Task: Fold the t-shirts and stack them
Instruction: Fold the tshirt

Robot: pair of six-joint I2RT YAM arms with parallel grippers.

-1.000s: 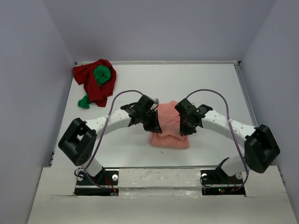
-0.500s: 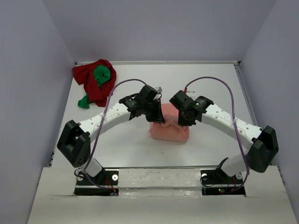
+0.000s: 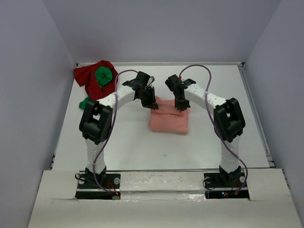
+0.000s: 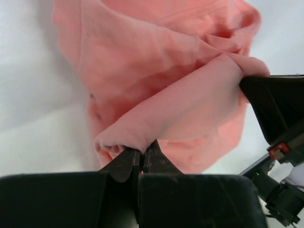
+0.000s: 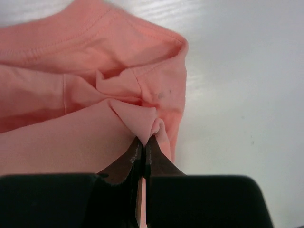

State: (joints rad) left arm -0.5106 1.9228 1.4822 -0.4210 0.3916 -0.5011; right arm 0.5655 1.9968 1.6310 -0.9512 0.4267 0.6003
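Note:
The salmon-pink t-shirt (image 3: 169, 121) lies partly folded in the middle of the table. My left gripper (image 3: 153, 102) is shut on its far left corner, and my right gripper (image 3: 182, 105) is shut on its far right corner. The left wrist view shows the pinched pink fold (image 4: 137, 142) at my left gripper (image 4: 142, 154), stretched toward the other arm. In the right wrist view a small peak of pink cloth (image 5: 142, 121) sits in my right gripper (image 5: 144, 142). The dark red t-shirt (image 3: 90, 80) and the bright green t-shirt (image 3: 103, 76) lie bundled at the far left corner.
White walls close the table at the back and both sides. A raised rim (image 3: 254, 109) runs along the right edge. Bare table surface (image 3: 142, 147) lies between the pink shirt and the arm bases.
Both grippers have carried the pinched near edge of the pink shirt away from the bases toward the far side, laying it over the rest. The shirt now lies as a shorter, flatter rectangle.

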